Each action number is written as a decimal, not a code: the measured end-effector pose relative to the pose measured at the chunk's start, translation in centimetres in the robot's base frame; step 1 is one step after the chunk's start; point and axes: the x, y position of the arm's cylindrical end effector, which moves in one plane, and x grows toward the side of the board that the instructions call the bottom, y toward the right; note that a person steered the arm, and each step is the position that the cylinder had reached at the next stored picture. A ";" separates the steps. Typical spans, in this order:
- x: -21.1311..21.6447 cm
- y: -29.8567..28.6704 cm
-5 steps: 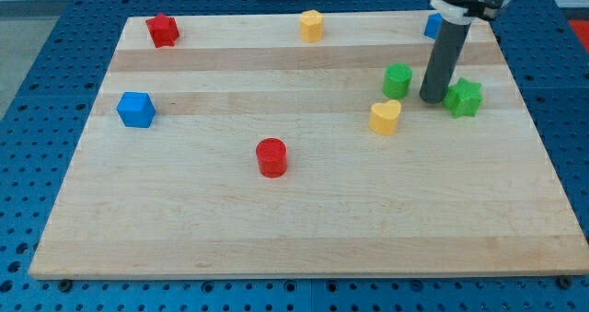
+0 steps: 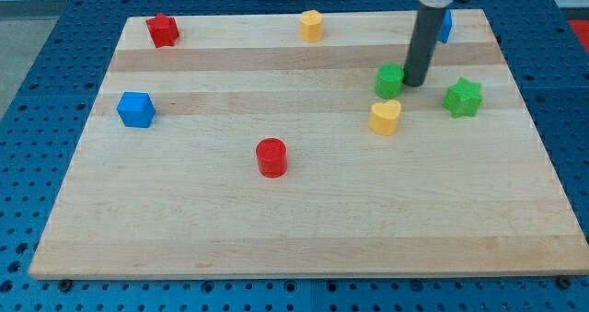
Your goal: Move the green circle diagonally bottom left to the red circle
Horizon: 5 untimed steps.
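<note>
The green circle (image 2: 389,80) sits on the wooden board at the view's upper right. My tip (image 2: 413,83) is right beside it, on its right side and slightly toward the top, touching or nearly touching it. The red circle (image 2: 271,156) lies well to the lower left, near the board's middle. The rod rises from the tip to the view's top edge.
A yellow heart-like block (image 2: 386,117) lies just below the green circle. A green star (image 2: 463,98) is to the right. A blue block (image 2: 444,26) is partly hidden behind the rod. A yellow block (image 2: 311,25), a red block (image 2: 163,29) and a blue cube (image 2: 135,109) lie farther left.
My tip has moved up and to the left, from between the green circle and the green star to the green circle's right edge. The green circle has shifted slightly left.
</note>
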 end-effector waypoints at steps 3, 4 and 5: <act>0.1 -10.0; 1.5 -11.7; 3.6 -12.8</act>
